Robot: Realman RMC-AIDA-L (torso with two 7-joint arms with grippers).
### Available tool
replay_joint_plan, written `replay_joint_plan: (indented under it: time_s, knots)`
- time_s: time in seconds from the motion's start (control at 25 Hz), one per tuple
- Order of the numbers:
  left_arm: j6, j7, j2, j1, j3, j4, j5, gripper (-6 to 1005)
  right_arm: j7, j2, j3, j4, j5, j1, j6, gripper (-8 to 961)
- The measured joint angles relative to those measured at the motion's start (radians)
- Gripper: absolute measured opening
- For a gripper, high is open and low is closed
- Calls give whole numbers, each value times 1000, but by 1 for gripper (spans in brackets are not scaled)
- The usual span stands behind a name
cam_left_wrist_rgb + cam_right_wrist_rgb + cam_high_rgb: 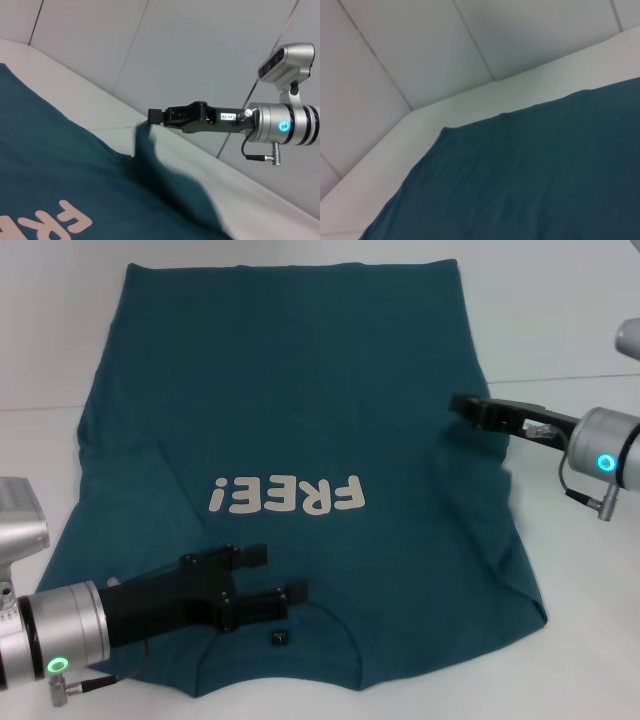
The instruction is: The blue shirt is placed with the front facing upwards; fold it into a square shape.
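The blue shirt (300, 410) lies flat on the white table, front up. Its cream "FREE!" lettering (287, 496) reads upside down and its collar with a small dark label (280, 638) is at the near edge. My left gripper (272, 575) hovers open just over the collar area at the near left, with nothing between its fingers. At the shirt's right edge my right gripper (462, 405) pinches the cloth. The left wrist view shows that gripper (154, 116) shut on a raised peak of the shirt (50, 165). Flat shirt cloth (530, 175) fills the lower part of the right wrist view.
Bare white table (580, 570) lies to the right of the shirt, and less of it (40, 460) to the left. A pale panelled wall (200, 45) stands behind the table's far edge.
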Motion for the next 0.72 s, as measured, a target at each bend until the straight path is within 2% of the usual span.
replay_joint_plan:
  time_s: [0.24,0.48,0.72]
  knots:
    - [-21,0,0,0,2,-4,2,920,-36,4,-41,7,6,19,-33,97]
    - [-24,0,0,0,5,-6,1,920,-41,-1,-43,-4,78,-13,-58,295]
    - [-24,0,0,-1,6,-6,0,920,8,-17,-44,-14,70,-72,-96,582]
